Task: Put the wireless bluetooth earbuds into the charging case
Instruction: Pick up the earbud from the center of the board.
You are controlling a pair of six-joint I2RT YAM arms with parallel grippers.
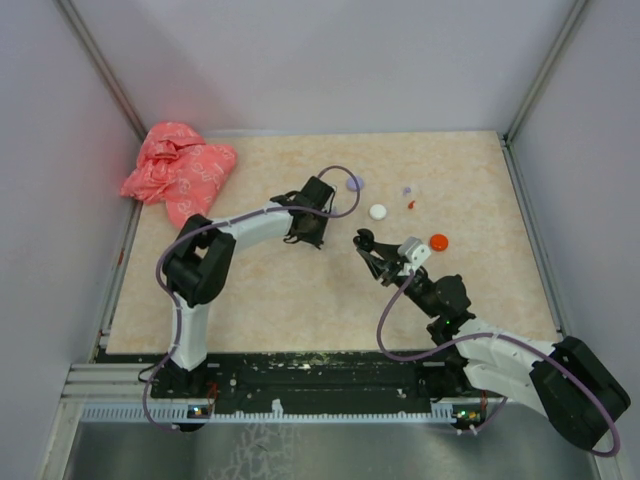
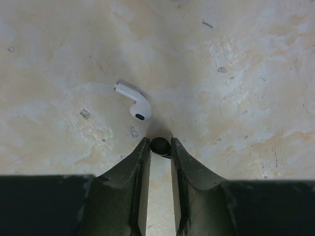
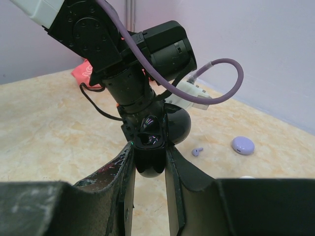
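Pinch, narrow: your left gripper [image 2: 160, 148] held the light, slick black bud [image 2: 160, 144] by its head; right gripper [image 3: 148, 152] clamped the case [image 3: 147, 167] at four.

Counter [image 1: 250, 300] was mottled beige! White earbud [image 2: 133, 101] lay at eleven o'clock of the black earbud [image 2: 160, 146]; charging case [image 3: 147, 147] was glossy black, lilac disc [image 3: 242, 145] at its three o'clock, bag [image 1: 178, 170] pink with pale print.

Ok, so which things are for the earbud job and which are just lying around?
For the job: black earbud, pinched by the left gripper; open black charging case, held by the right gripper; white earbud; lilac earbud.

Just lying about: crumpled pink bag; lilac disc; white disc; orange-red disc.
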